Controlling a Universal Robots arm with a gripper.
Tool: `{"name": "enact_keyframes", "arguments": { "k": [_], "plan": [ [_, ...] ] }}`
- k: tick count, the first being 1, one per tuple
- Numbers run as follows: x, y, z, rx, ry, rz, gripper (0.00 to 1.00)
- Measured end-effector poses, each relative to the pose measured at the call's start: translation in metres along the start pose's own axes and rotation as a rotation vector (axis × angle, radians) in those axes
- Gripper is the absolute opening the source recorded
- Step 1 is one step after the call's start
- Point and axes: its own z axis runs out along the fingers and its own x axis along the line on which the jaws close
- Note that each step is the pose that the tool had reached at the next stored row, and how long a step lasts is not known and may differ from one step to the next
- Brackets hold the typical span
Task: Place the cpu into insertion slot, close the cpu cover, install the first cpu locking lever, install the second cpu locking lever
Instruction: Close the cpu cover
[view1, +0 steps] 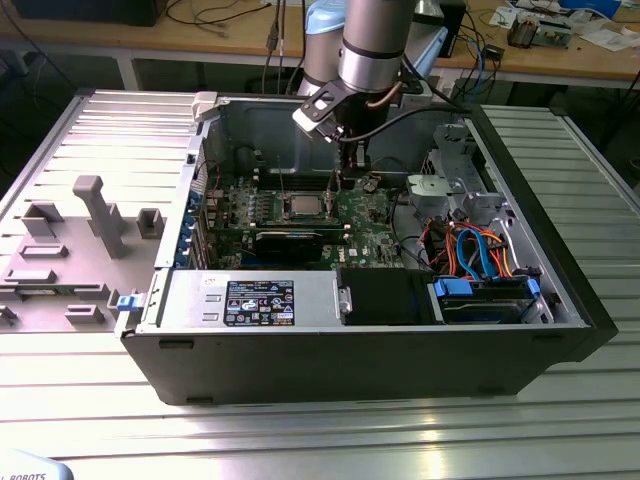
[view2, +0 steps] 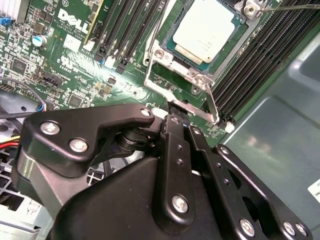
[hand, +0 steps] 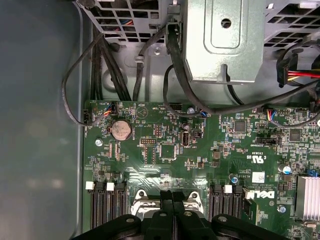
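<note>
The claw (view2: 177, 112) is closed, its two black fingers (view2: 172, 135) pressed side by side with nothing visible between them. The tips rest at the edge of the silvery frame just beside the cpu (view2: 205, 30). The cpu lies flat in the insertion slot (view2: 169, 40), silver top up, with the cpu cover (view2: 180, 67) standing open beside it. The second wrist view also shows a thin wire lever (view2: 212, 102) running along the frame next to the cpu, and long black memory slots (view2: 265, 55) just beyond the cpu. In the first wrist view the claw (hand: 173, 196) is seen from the other direction, fingers together. Past it on the green motherboard (hand: 200, 165), farther from the cpu, sit a coin battery (hand: 120, 130), black cables (hand: 175, 60) and a metal drive cage (hand: 222, 40). The exterior view gives the wider setting: the claw (view1: 345, 172) hangs just beside the cpu (view1: 305, 207) inside an open computer case (view1: 300, 360) lying on a ribbed metal table (view1: 400, 440), with a grey fixture block (view1: 95, 215) well away from the cpu.
</note>
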Motion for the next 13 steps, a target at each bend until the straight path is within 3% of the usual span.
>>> {"name": "enact_keyframes", "arguments": {
  "k": [13],
  "plan": [
    [0.0002,-0.0046,0.0001,0.0000,0.0001,0.000,0.11]
  ]
}}
